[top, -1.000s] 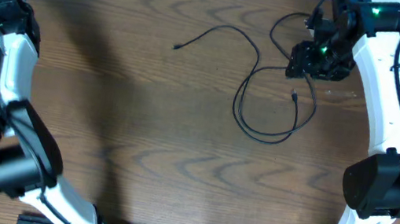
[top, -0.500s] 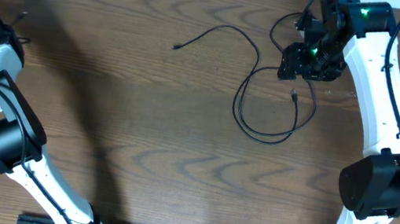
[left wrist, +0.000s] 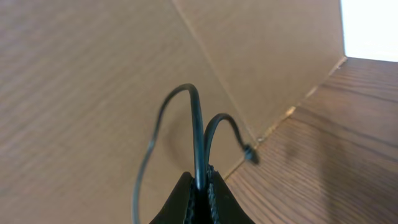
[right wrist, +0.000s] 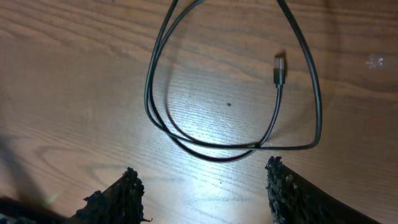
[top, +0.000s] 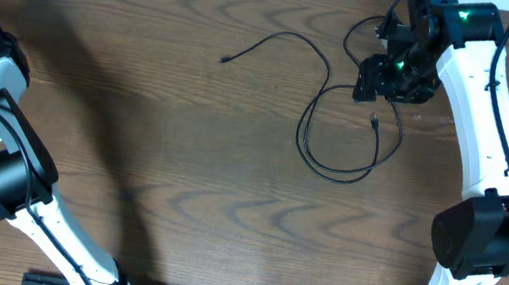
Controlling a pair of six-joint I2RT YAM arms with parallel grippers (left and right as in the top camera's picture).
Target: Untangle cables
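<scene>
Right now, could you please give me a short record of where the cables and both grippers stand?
left gripper: shut on the held black cable, in front of a cardboard surface
right gripper: open, holding nothing, above the table
looped black cable: lying on the table below the right gripper
plug end: inside the loop, untouched

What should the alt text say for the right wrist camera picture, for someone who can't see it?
A thin black cable lies in a wide loop on a wood-grain table, with its small plug resting inside the loop. The right gripper hovers above it. Its two dark fingers stand apart at the bottom edge of the picture and hold nothing.
</scene>
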